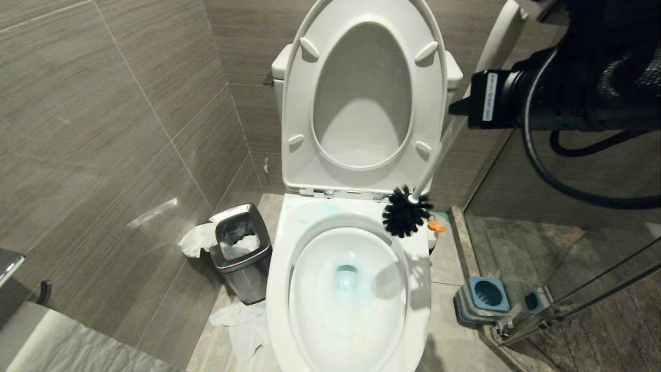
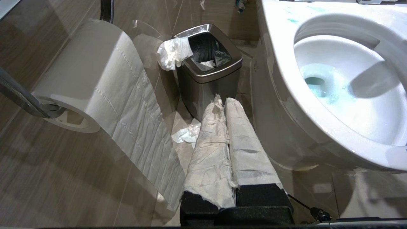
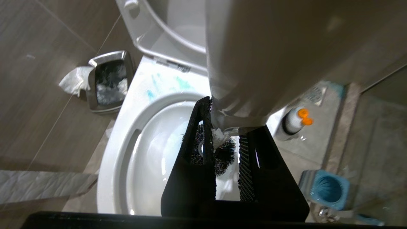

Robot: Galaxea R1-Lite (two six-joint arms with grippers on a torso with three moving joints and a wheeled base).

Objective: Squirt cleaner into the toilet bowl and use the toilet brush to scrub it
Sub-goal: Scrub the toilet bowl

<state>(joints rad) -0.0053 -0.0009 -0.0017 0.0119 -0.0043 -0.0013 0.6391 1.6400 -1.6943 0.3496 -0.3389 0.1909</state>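
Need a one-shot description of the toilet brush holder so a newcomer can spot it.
Start at the toilet bowl, then look to the floor on the robot's right, beside the glass shower partition. The brush holder stands there: a low square base with a blue round well, empty. Unlike the steel bin on the bowl's other side, it is blue and squat.

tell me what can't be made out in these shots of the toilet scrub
- Right gripper on the toilet brush: the handle is blurred in the right wrist view, and cut off by the edge in the head view.
- Bottle: label too small.
- Bin contents beneath the white tissue: hidden.
- Left gripper: outside the head view.
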